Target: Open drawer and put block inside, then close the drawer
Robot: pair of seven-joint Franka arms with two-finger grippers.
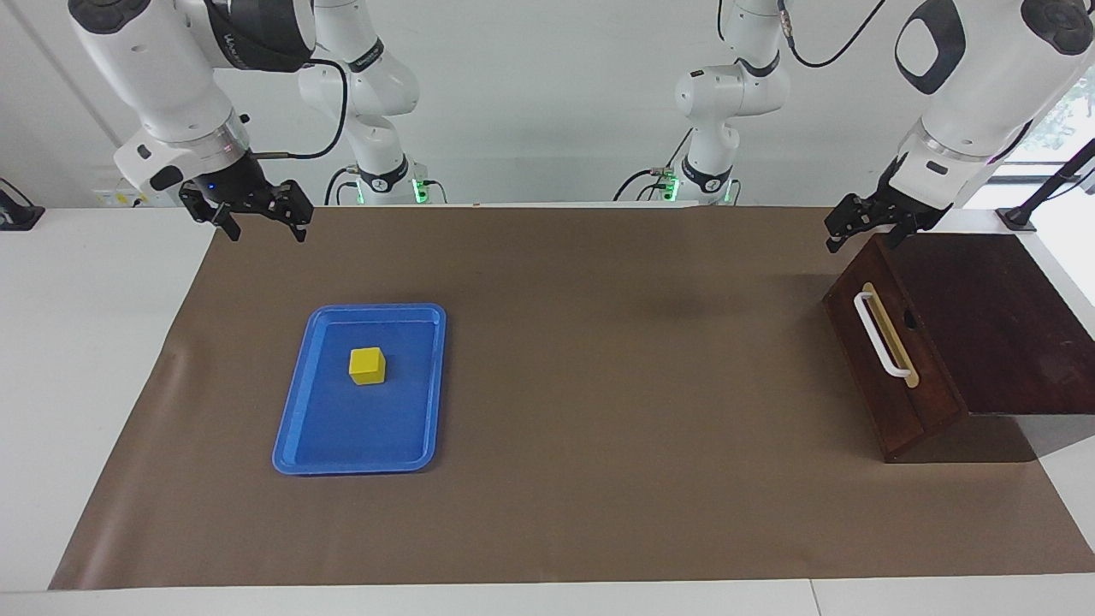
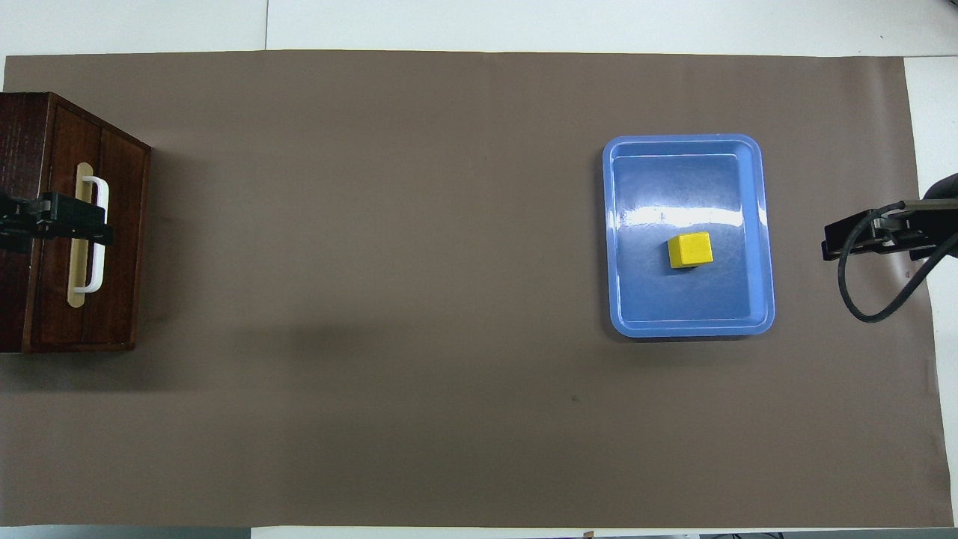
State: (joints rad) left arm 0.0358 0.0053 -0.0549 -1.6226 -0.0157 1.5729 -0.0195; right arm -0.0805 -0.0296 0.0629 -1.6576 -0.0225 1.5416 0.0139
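The facing view shows both grippers raised off the table, which the overhead view cannot. The left gripper (image 1: pixel 847 229) hangs over the middle of the box's front, released, above the shut drawer (image 1: pixel 890 359). The right gripper (image 1: pixel 257 218) hangs released, apart from the tray (image 1: pixel 295 428) where the block (image 1: pixel 367 365) sits.
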